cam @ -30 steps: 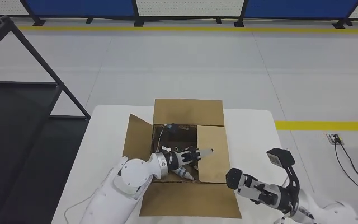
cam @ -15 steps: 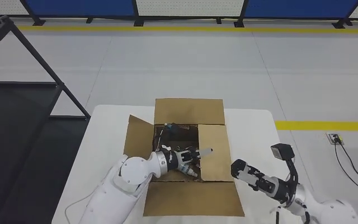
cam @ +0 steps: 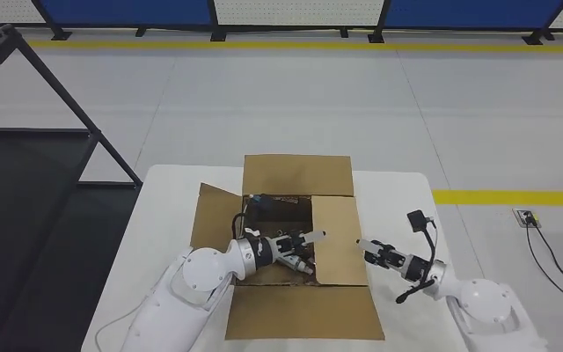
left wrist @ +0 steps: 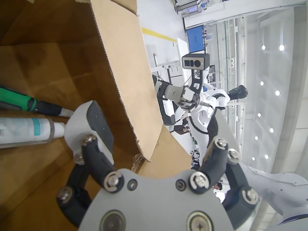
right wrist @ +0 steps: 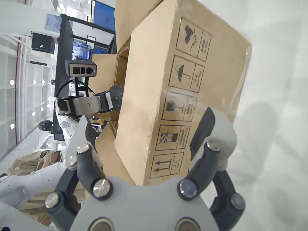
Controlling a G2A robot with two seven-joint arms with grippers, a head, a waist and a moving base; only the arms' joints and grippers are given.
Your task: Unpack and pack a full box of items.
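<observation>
Open on the white table (cam: 396,194): a cardboard box (cam: 297,176), flaps unfolded. Above its opening, the left gripper (cam: 306,246), fingers spread wide and grasping nothing. On the box floor just beyond one fingertip (left wrist: 89,118): a white tube (left wrist: 24,131) with a teal band, and beside it a green-handled tool (left wrist: 16,98), both off to one side of the gap between the fingers, not in it. Nozzle end of the tube hidden behind that same finger, so contact impossible to judge. Outside the box, just beside its right-hand wall, the right gripper (cam: 363,247), fingers released as well. Seen from its own wrist, the printed outer wall and a corner of the box framed between the two pads (right wrist: 211,126); touching or not, cannot tell. Tube and tool cut off at the picture edge in the left wrist view, far ends unseen. From above, box contents dark, partly covered by the left arm, hard to tell apart.
</observation>
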